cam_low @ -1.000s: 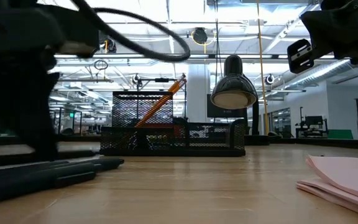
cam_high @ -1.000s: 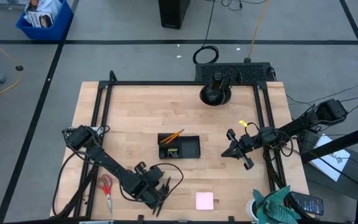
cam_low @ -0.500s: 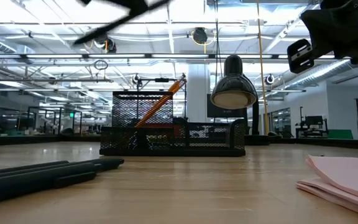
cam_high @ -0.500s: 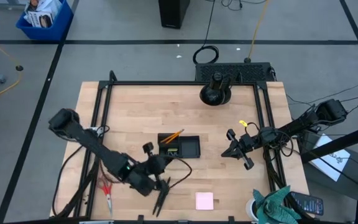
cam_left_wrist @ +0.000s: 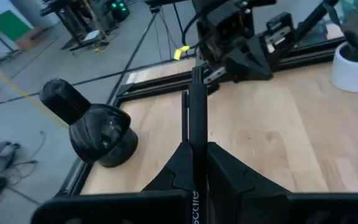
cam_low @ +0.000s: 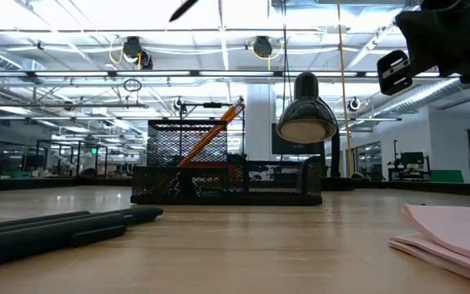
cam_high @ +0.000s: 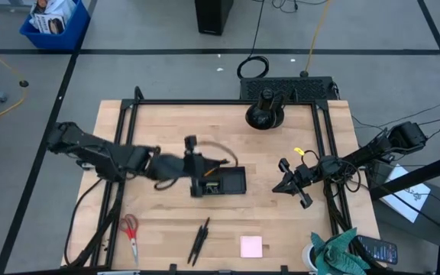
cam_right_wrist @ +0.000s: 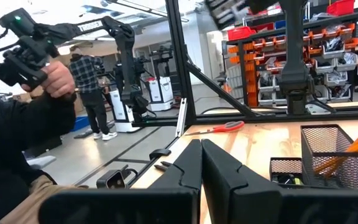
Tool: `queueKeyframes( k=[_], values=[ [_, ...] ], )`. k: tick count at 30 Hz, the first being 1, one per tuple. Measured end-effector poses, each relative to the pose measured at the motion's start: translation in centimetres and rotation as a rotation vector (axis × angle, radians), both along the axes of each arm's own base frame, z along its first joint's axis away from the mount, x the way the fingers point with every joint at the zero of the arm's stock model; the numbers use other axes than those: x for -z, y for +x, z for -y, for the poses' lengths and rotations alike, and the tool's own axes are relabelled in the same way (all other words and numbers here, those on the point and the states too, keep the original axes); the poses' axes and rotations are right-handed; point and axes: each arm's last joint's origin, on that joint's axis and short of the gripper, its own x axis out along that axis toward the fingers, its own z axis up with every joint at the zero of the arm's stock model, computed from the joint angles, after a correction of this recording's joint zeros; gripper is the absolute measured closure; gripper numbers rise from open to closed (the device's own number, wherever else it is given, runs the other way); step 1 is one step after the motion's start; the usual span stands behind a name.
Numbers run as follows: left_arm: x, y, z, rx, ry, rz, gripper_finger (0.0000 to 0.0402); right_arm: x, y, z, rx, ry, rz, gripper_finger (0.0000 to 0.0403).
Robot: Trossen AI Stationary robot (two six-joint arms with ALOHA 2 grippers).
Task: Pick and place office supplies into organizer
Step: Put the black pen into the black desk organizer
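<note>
At the table's near edge, the pink sticky-note pad (cam_high: 251, 246) lay flat on the wood, with two black pens (cam_high: 198, 239) lying together just to its left. The red-handled scissors (cam_high: 131, 235) lay farther left, close to the frame rail. In the low view, the pens (cam_low: 64, 225) lay in the near left foreground and the pad (cam_low: 451, 229) at the near right.

At mid-table stood the organizer (cam_high: 220, 181), a black mesh tray. Orange pencils (cam_high: 214, 165) leaned out of its tall left compartment, and a small yellow-green piece (cam_high: 213, 185) lay inside it. The low view showed the organizer (cam_low: 227, 167) upright with the pencils (cam_low: 213, 135) tilted in the tall section.

The left gripper (cam_high: 195, 169) was positioned at the organizer's left end, directly over the pencil compartment. In the left wrist view, its fingers (cam_left_wrist: 225, 169) were clamped on one black pen (cam_left_wrist: 196, 118), which projected straight forward between them.

The right gripper (cam_high: 293, 183) was positioned well to the right of the organizer, near the right frame rail. In the right wrist view, its fingers (cam_right_wrist: 188, 165) were closed together with nothing between them.

At the far edge stood a black desk lamp. A teal plant in a white pot stood at the table's near right corner. A person (cam_right_wrist: 94, 93) stood in the room beyond the table.
</note>
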Motion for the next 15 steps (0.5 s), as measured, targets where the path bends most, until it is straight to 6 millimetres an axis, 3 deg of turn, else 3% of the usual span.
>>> queueKeyframes(
  k=[4, 7, 11, 15],
  values=[
    [1.5, 0.4, -2.9, 0.092, -0.063, 0.001, 0.0371, 0.0, 0.0, 0.0, -0.001, 0.005, -0.002, 0.0403],
    [4.1, 0.7, -4.6, 0.195, -0.129, 0.039, 0.0382, 0.0, 0.0, 0.0, 0.0, 0.001, 0.004, 0.0403],
    [7.5, 0.4, -5.8, 0.318, -0.199, 0.181, 0.0392, 0.0, 0.0, 0.0, -0.001, 0.002, 0.003, 0.0403],
    [10.2, -0.8, -6.5, 0.306, -0.25, 0.293, 0.0384, 0.0, 0.0, 0.0, -0.001, -0.001, 0.0, 0.0403]
  ],
)
